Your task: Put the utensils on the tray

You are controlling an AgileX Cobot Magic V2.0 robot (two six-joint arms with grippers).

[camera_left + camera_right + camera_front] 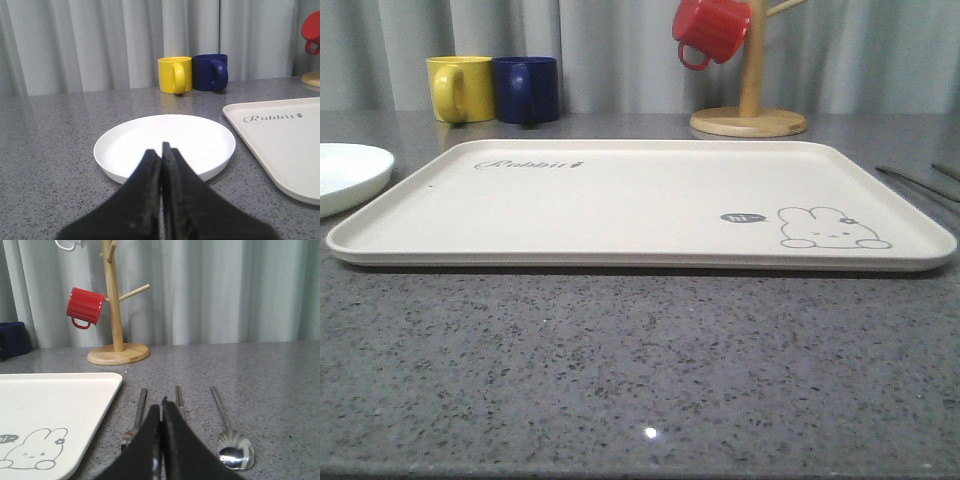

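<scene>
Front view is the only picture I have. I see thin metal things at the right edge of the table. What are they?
Observer: A fork, another metal utensil and a spoon, lying side by side on the table beside the tray.
Operator: Is the right claw holding one?
Observer: No. The right claw is shut and empty.
Operator: And the left one?
Observer: The left claw is shut too, in front of the white plate.
</scene>
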